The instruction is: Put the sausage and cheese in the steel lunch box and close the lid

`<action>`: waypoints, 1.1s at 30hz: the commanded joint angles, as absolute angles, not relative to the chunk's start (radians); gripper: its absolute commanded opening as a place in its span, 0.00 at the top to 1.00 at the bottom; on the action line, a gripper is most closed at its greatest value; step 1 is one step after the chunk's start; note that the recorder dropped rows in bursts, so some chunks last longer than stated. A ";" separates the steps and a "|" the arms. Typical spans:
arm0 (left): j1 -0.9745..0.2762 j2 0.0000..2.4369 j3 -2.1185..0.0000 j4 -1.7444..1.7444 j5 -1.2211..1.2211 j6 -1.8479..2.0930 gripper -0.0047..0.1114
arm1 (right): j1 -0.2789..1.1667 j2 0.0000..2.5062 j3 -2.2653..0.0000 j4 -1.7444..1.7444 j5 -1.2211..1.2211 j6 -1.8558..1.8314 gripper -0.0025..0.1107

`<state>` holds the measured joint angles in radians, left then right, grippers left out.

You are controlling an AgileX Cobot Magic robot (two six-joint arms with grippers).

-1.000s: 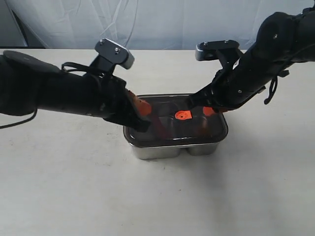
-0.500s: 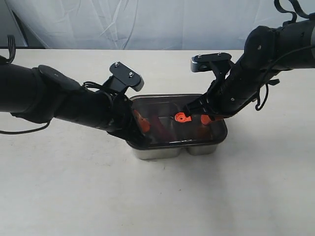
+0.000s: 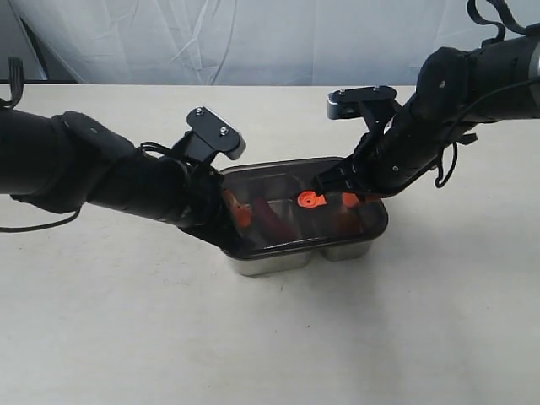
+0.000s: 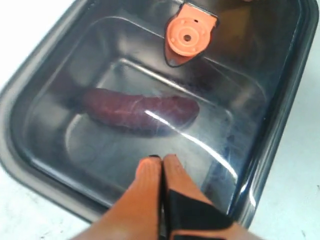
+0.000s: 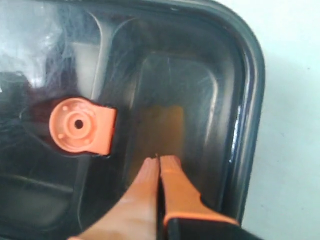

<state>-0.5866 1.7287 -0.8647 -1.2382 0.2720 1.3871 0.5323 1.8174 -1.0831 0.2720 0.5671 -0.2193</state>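
The steel lunch box [image 3: 291, 257] stands mid-table with the dark see-through lid [image 3: 278, 179] lying on it, its orange valve tab [image 3: 310, 200] at the centre. Through the lid the red sausage [image 4: 140, 109] shows in one compartment and the yellowish cheese [image 5: 162, 125] in the other. My left gripper [image 4: 162, 159] is shut and empty, its tips down on the lid over the sausage's side, near the box's left end [image 3: 236, 211]. My right gripper [image 5: 159, 159] is shut and empty too, its tips on the lid above the cheese, just right of the tab [image 3: 349, 201].
The pale tabletop [image 3: 270, 337] spreads around the box. A white cloth backdrop [image 3: 253, 38] hangs behind the table's far edge. Both black arms reach in over the box from either side.
My left arm has dropped lower and its wrist has come closer to the box. The right arm has shifted a little. The lid and box have nudged slightly.
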 commanded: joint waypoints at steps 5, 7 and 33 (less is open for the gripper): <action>-0.591 1.480 -0.855 -1.237 0.219 1.383 0.96 | 0.534 1.680 -1.071 0.249 0.564 -0.174 0.99; -0.591 1.425 -0.855 -1.237 0.248 1.377 0.96 | 0.534 1.638 -1.071 0.224 0.593 -0.145 0.99; -0.591 0.213 -0.565 -0.127 0.655 0.080 0.96 | 0.534 0.869 -0.613 -0.076 0.657 0.239 0.99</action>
<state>-0.5866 0.2838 -0.5718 -0.1215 0.6176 0.1201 0.5323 0.8928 -0.6185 -0.0851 0.6542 0.2398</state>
